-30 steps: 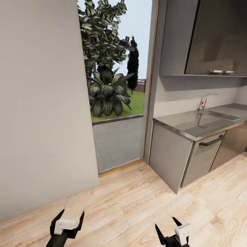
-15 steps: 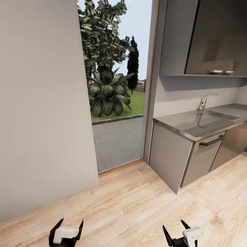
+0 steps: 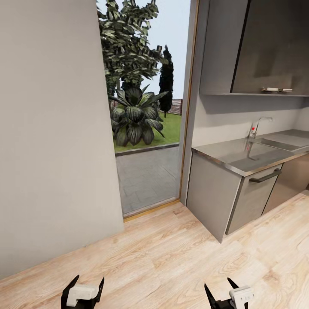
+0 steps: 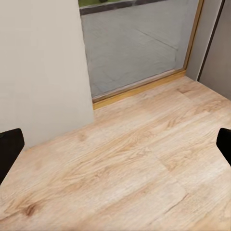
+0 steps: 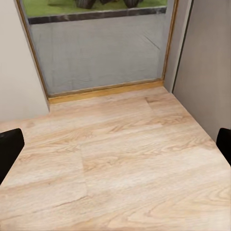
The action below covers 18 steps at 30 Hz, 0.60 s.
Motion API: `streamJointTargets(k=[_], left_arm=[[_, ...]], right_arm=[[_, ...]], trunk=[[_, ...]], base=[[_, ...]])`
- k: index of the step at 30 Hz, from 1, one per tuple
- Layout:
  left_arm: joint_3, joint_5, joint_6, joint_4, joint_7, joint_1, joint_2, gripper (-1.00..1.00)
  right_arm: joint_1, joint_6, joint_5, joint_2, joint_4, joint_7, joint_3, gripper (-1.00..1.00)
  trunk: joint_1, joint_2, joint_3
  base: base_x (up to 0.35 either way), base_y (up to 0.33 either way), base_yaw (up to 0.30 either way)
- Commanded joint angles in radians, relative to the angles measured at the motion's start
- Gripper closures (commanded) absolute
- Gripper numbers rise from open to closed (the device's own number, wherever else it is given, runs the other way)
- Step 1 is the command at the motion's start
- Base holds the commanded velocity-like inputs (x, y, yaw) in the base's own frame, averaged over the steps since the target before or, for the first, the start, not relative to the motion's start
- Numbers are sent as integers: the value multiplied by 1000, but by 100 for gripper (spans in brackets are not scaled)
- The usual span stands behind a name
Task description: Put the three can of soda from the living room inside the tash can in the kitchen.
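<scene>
I am in the kitchen, facing grey cabinets [image 3: 253,195] under a steel countertop [image 3: 240,155]. The cans of soda and the tash can are out of view. My left gripper [image 3: 88,281] hangs low over the light wood floor [image 3: 171,253], open with nothing between its fingers. My right gripper [image 3: 218,286] is also low over the floor, open and empty. In the left wrist view the left gripper [image 4: 115,144] has its dark fingertips [image 4: 9,151] spread wide over bare boards. The right wrist view shows the right gripper [image 5: 115,142] the same way.
A sink [image 3: 285,141] with a chrome faucet [image 3: 256,126] sits in the countertop at the right, below dark upper cupboards [image 3: 270,47]. A glass door [image 3: 146,128] ahead looks onto a paved yard and plants. A plain grey wall [image 3: 47,128] stands at the left.
Both grippers have dropped lower in the head view, and the right one has shifted to the right. The room has not shifted.
</scene>
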Motion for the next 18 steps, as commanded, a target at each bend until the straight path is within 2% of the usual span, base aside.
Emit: streamJointTargets(k=[1,6,18], left_arm=[[0,-1,0,0,0,0,0,-100],[0,-3,0,0,0,0,0,-100],[1,-1,-1,0,-1,0,0,-100]], right_arm=[[0,0,0,0,0,0,0,-100],[0,0,0,0,1,0,0,-100],[0,2,-4,0,1,-1,-2,-100]], trunk=[[0,0,0],[0,0,0],[0,0,0]], base=[[0,0,0],[-41,-74,0],[-79,-194,-27]])
